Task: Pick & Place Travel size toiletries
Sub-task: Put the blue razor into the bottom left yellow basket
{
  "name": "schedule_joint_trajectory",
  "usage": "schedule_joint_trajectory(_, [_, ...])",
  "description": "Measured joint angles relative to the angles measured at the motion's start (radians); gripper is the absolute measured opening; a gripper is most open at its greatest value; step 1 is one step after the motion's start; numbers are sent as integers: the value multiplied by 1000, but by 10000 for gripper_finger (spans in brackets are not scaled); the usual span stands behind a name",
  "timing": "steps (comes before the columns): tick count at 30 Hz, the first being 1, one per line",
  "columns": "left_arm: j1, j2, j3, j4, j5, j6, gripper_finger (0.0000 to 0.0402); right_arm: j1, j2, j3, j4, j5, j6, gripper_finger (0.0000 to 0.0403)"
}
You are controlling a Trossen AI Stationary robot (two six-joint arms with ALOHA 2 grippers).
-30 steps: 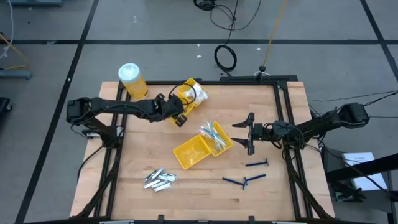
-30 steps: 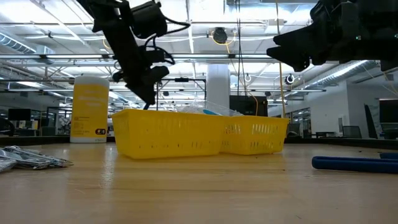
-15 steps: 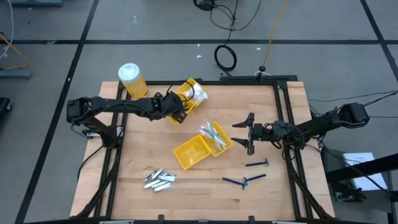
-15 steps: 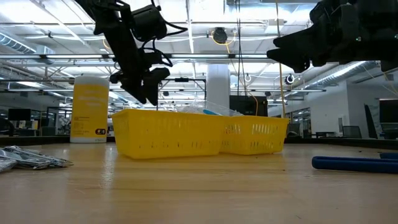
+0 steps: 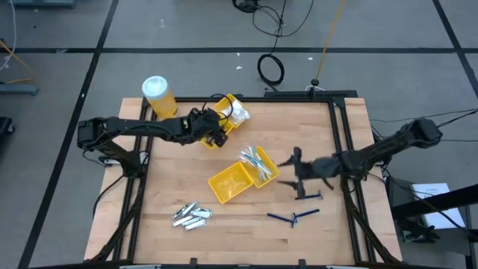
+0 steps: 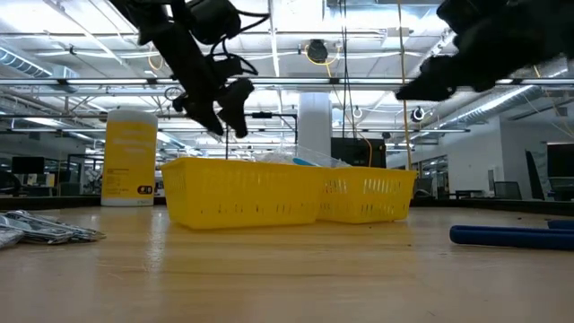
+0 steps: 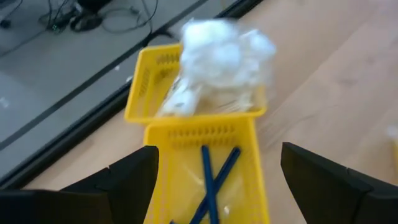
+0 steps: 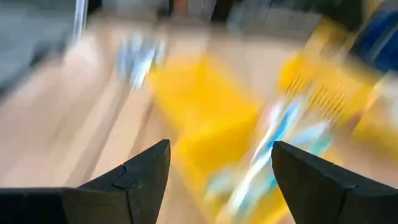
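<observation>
The left gripper [image 5: 217, 134] hangs over the yellow tray [image 5: 225, 104] at the far left of the table [image 5: 239, 232], right beside the yellow jar [image 5: 158, 96], fingers spread wide with nothing between them. Its wrist camera looks down at a slant into that tray: white crinkly packets [image 7: 217, 59] fill the far compartment and two dark-blue razors [image 7: 211, 180] lie crossed in the near one. Over on the other side, the right gripper [image 5: 297, 173] is above the wood just beside the second yellow tray [image 5: 228, 183] in the middle, jaws apart and empty. That middle tray holds the slim pale sticks [image 5: 255, 161] in its far half, and the near half shows bare yellow. On the open table, one blue razor [image 5: 308, 196] lies just by the right gripper, with two more nearer the front edge. The silver tubes [image 5: 191, 215] sit in a loose pile near the front left, well apart from both arms.
</observation>
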Motion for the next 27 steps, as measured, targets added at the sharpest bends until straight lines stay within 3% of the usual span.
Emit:
schedule_joint_trajectory(4, [-13,0,0,51,1,9,330,118,80,193,-546,31,222,265])
schedule_joint_trajectory(7, [-24,0,0,65,1,5,326,193,125,236,-717,-35,388,265])
schedule_joint_trajectory(10, [-31,0,0,65,2,14,322,257,148,220,-728,-114,493,261])
schedule_joint_trajectory(15, [-34,0,0,65,2,-10,325,332,185,145,-684,-94,575,238])
schedule_joint_trajectory(27, [-34,0,0,63,3,-49,316,337,217,-21,-597,-100,693,170])
